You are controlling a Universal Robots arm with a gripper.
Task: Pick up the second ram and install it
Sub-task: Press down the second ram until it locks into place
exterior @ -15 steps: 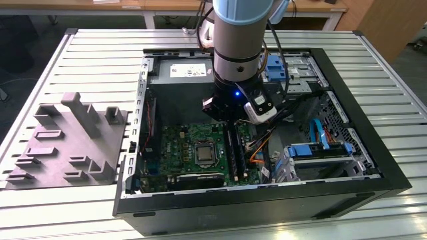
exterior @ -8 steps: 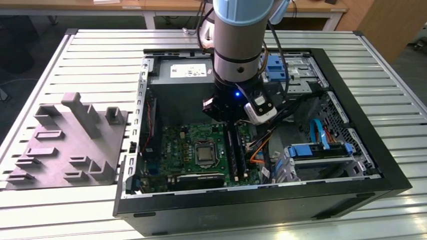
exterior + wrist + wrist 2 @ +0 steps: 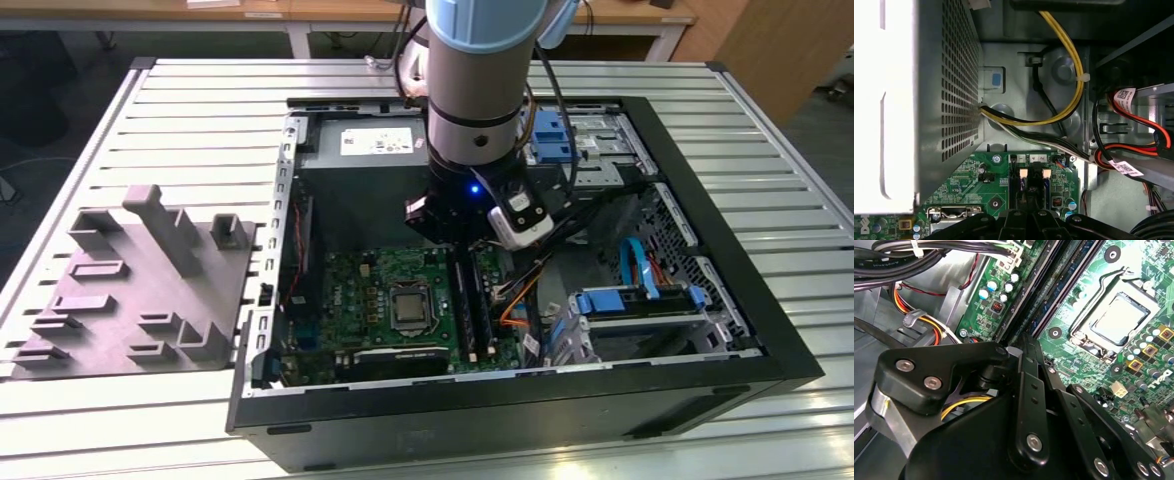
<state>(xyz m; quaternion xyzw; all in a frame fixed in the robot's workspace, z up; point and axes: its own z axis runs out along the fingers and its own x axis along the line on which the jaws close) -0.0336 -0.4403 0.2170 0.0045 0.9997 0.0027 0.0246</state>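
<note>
Gripper (image 3: 1024,340) linkages, black and bolted, sit lowest in the second wrist view, converging on a narrow tip directly over the long black memory slots (image 3: 1074,270). That tip is fully shut, though whether it is clamped on anything cannot be told. Just ahead of the tip a thin bluish edge runs along the slots, which looks like the second ram (image 3: 1054,300), but whether it is seated or held cannot be told either. Beside the slots on the green motherboard (image 3: 360,290) lies the processor socket (image 3: 1116,317) with its metal frame and lever. In the first wrist view two pale latch clips (image 3: 1023,173) mark the slot ends. Past them a yellow cable (image 3: 1074,75) curves across the bare metal wall next to the perforated power supply (image 3: 949,75). In the exterior view the arm (image 3: 474,90) comes straight down into the open computer case (image 3: 534,400). A flat blue cable (image 3: 638,265) lies toward the exterior view's right. The case rests on a slatted metal table (image 3: 200,110), and a grey moulded fixture (image 3: 134,290) stands apart on the exterior view's left.
</note>
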